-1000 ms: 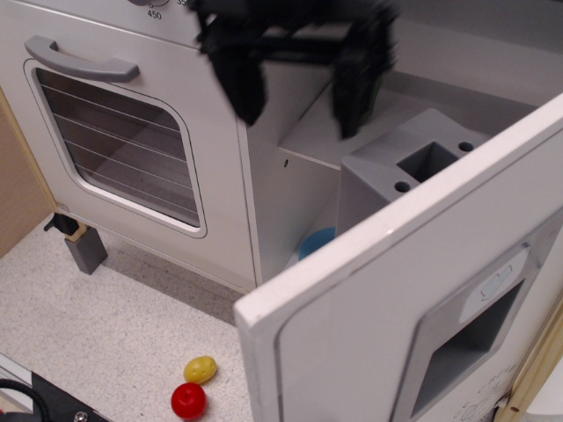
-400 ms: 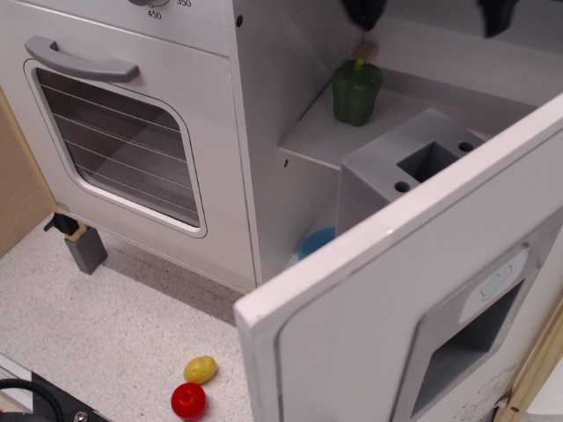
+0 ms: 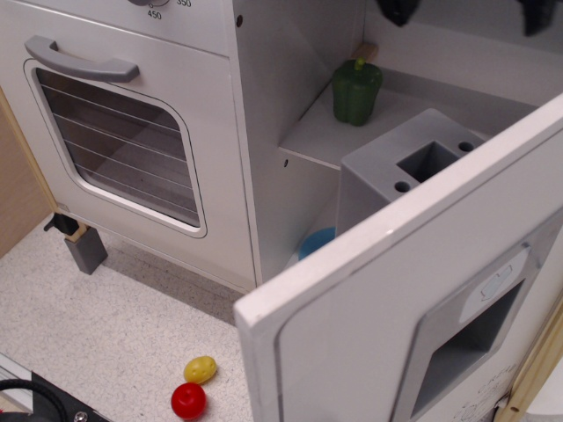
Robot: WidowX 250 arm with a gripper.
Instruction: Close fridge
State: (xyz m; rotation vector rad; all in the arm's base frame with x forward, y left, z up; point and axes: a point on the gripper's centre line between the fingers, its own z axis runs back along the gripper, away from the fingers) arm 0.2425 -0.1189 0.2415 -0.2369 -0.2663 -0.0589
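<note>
The large white toy fridge (image 3: 413, 290) stands with its door swung wide toward the camera, a green plastic pepper (image 3: 356, 90) on its shelf, while the black gripper (image 3: 466, 10), fingertips apparently spread and empty, hovers above before any closing push.

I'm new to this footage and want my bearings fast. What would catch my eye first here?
The wide-open white fridge door fills the lower right, its grey dispenser recess facing the camera. Behind it, a green pepper stands on a fridge shelf. On the left is the closed oven with its wire-rack window, and a yellow and a red toy fruit lie on the floor below.
</note>
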